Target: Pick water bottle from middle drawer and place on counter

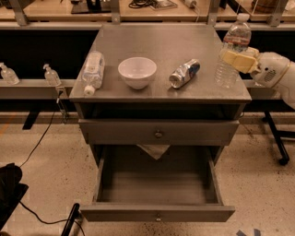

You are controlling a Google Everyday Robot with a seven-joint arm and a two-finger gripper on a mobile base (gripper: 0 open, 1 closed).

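My gripper (240, 60) reaches in from the right and is shut around the middle of the water bottle (234, 39). The bottle is clear and ribbed with a white cap. It stands upright, with its base at or just above the right edge of the grey counter (161, 46). The middle drawer (156, 213) is pulled out low in front of the cabinet and its inside is bare. A closed drawer (158, 134) with a small knob sits above it.
On the counter a fatter clear bottle (92, 69) lies at the left. A white bowl (137, 71) stands in the middle and a crushed silver-and-blue can (184, 73) lies to its right. A wooden workbench (138, 9) runs behind. Small bottles (50, 73) stand on a left rail.
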